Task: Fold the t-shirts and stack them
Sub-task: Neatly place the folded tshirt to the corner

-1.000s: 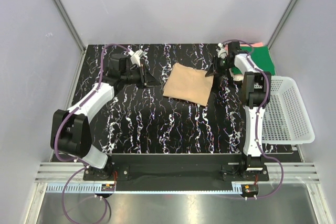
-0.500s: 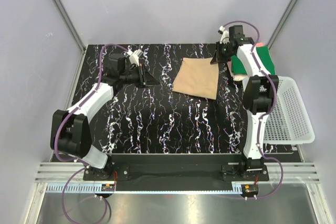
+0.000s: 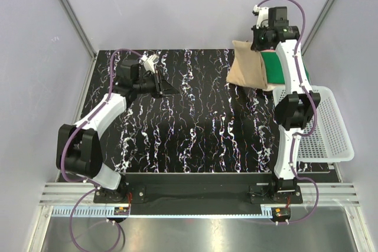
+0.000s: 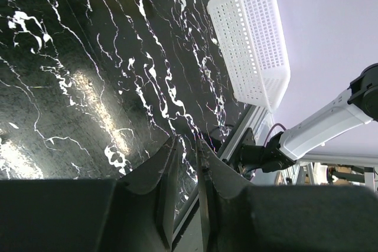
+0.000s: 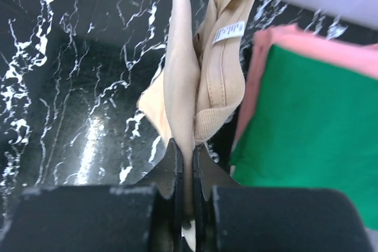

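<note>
1. My right gripper (image 5: 183, 156): jaws pinched tight on a fold of the tan t-shirt (image 5: 177, 81).
2. The tan t-shirt hangs above the far right of the table (image 3: 177, 140), just beside the green t-shirt (image 5: 313, 128), which lies on the pink t-shirt (image 5: 283, 39).
3. My left gripper (image 4: 186, 149): jaws narrowly parted, holding nothing, over the table's left side.

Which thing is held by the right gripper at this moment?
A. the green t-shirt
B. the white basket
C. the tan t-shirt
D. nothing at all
C: in the right wrist view the right gripper is shut on an edge of the tan t-shirt, while the green t-shirt lies beside it, untouched.
</note>
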